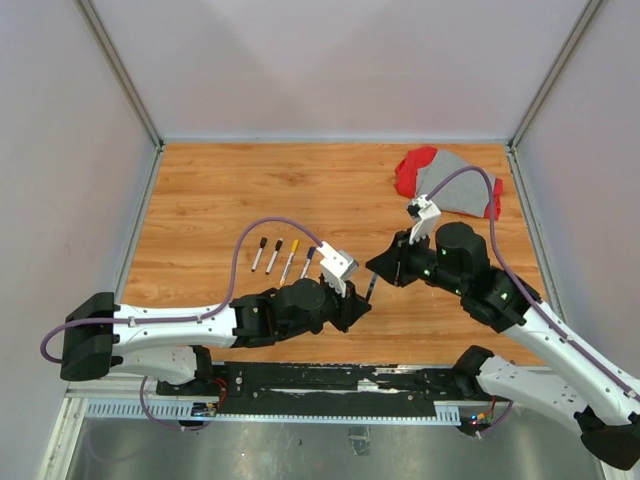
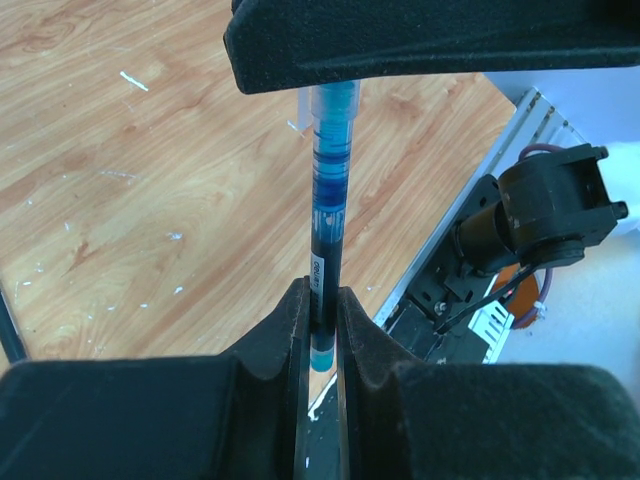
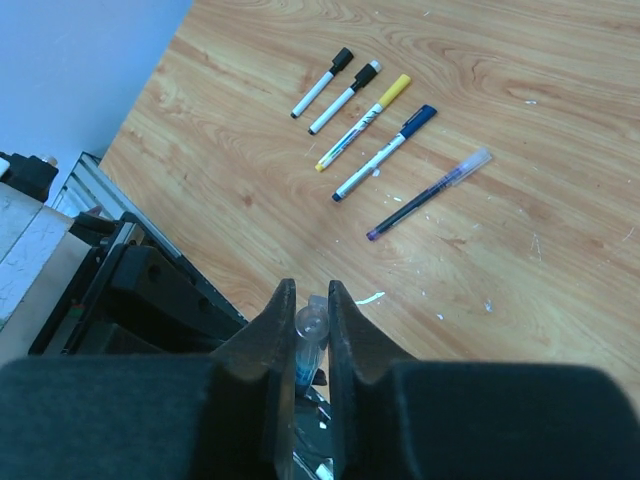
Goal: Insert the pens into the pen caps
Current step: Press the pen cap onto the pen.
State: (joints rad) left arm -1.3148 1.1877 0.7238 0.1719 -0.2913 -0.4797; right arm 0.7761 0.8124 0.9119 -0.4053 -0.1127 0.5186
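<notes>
Clamped tight in left end effector (image 2: 320,312): thin dark-barrelled pen with blue ink (image 2: 328,200), held above wooden desk (image 2: 150,200). Pinched in closed right end effector (image 3: 305,312): clear plastic cap (image 3: 311,323), at that pen's far end. Well apart on desk: row of five other pens (image 3: 360,125).

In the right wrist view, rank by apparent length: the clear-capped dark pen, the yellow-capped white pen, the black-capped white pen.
1. the clear-capped dark pen, though nearest the camera
2. the yellow-capped white pen
3. the black-capped white pen, clearly shortest
</notes>
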